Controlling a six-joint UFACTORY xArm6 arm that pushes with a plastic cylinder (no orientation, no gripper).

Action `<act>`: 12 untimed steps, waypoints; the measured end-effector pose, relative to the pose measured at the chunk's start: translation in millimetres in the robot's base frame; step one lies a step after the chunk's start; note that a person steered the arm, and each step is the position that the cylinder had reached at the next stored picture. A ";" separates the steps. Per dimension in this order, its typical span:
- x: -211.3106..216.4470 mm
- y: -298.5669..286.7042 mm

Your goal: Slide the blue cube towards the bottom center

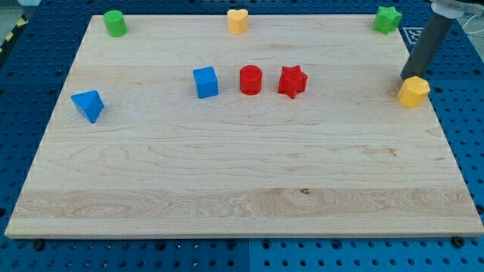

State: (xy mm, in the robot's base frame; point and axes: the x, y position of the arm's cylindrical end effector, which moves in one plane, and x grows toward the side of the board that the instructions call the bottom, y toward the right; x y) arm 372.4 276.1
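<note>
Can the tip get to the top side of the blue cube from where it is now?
Probably yes. My tip stands far to the view's right, beside the yellow block. The board above the red star and red cylinder looks free, so it could reach the blue cube.

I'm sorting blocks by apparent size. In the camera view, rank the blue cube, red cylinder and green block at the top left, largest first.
1. blue cube
2. red cylinder, only slightly smaller
3. green block, though it lies farther up the board, so its true size is unsure.

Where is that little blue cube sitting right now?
The blue cube sits on the wooden board, left of centre in the view's upper half. The red cylinder is just to its right, apart from it; my tip is far right.
</note>
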 end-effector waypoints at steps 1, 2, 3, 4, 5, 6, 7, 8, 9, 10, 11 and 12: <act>9.5 -3.8; -11.7 -11.8; -49.8 -62.6; -72.4 -142.2; -86.0 -234.5; -92.0 -325.0; -65.2 -374.6; -42.4 -377.0; -23.0 -356.6; 2.7 -355.2; 25.9 -350.3; 28.6 -330.1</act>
State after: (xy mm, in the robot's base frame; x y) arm 401.0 -54.0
